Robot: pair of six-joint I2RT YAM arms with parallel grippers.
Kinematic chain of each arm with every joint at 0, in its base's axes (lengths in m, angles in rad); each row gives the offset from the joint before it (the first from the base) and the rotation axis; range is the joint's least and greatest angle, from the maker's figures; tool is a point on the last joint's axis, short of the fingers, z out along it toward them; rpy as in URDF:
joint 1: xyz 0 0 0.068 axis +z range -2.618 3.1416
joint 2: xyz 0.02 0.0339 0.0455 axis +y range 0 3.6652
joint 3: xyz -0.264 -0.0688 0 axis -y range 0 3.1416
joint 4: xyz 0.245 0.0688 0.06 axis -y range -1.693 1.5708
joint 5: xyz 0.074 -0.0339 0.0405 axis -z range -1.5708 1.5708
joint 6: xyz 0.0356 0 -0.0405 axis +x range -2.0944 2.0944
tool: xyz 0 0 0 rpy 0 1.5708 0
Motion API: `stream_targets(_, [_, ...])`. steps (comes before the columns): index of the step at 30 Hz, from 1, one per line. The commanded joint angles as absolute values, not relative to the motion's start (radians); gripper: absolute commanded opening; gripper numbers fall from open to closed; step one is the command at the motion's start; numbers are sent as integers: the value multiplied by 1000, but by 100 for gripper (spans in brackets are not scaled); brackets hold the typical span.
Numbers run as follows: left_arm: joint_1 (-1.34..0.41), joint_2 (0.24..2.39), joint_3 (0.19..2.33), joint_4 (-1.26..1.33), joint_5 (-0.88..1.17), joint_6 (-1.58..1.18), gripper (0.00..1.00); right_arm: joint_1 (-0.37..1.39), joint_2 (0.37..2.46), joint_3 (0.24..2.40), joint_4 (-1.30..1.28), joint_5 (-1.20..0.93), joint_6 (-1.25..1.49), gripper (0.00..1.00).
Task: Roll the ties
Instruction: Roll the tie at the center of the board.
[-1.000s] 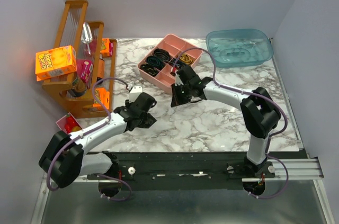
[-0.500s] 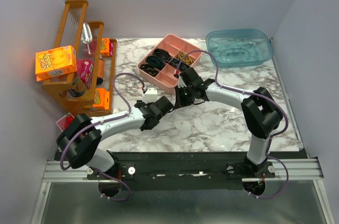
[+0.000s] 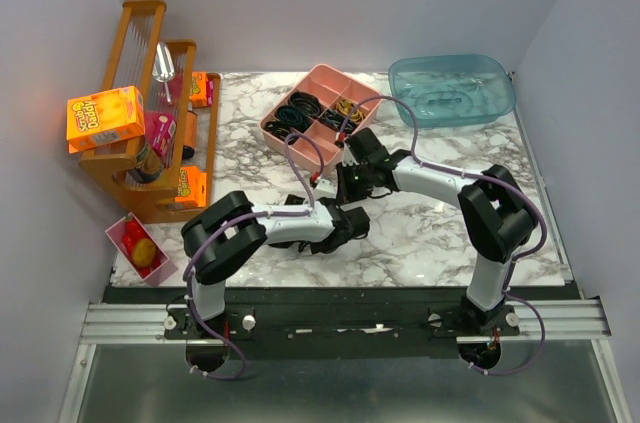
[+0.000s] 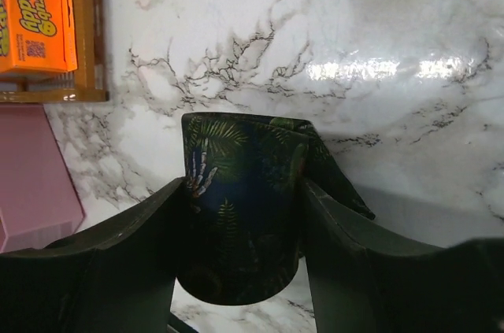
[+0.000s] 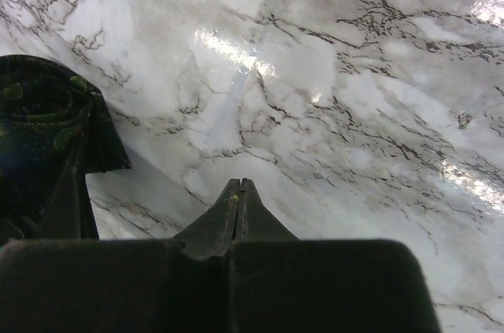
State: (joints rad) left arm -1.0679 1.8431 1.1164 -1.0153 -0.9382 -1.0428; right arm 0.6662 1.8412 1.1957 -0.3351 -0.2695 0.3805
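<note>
A dark tie with a green leaf pattern, rolled into a short cylinder (image 4: 240,215), stands between my left gripper's (image 4: 244,185) fingers (image 4: 142,231), which press on both sides of it just above the marble table (image 4: 315,34). In the top view the left gripper (image 3: 350,223) sits at the table's middle and hides the roll. My right gripper (image 5: 240,185) is shut and empty, its tip over bare marble, with the rolled tie (image 5: 43,140) at its left. In the top view the right gripper (image 3: 345,185) is just behind the left one.
A pink compartment tray (image 3: 300,148) with black and yellow band loops stands at the back centre, and a blue tub (image 3: 452,88) at the back right. A wooden rack (image 3: 150,143) with an orange box (image 3: 105,118) fills the left. A small pink bin (image 3: 138,246) sits front left.
My left gripper has moved slightly right near the table's middle, beside the right gripper. The right gripper has shifted slightly to the right.
</note>
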Motion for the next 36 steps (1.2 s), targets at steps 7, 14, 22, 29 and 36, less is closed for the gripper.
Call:
stream_targets(7, [-1108,1824,1144,-1088,-1023,-1101,96,655,1807,1187,-319,-267,367,2])
stream_targets(14, [-1108,1677,1140,-991,-993,-981,99,653,1789,1193,-319,-284,354,2])
stream_targets(22, [-1014,1358,991,-715,-796,-842,99,687,1772,1265,-319,-333,328,2])
stream_targets(29, [-706,999,763,-508,-422,-756,99,785,1808,1367,-302,-393,328,2])
stream_targets(36, [-425,933,637,-393,-45,-761,99,880,1891,1482,-278,-419,337,2])
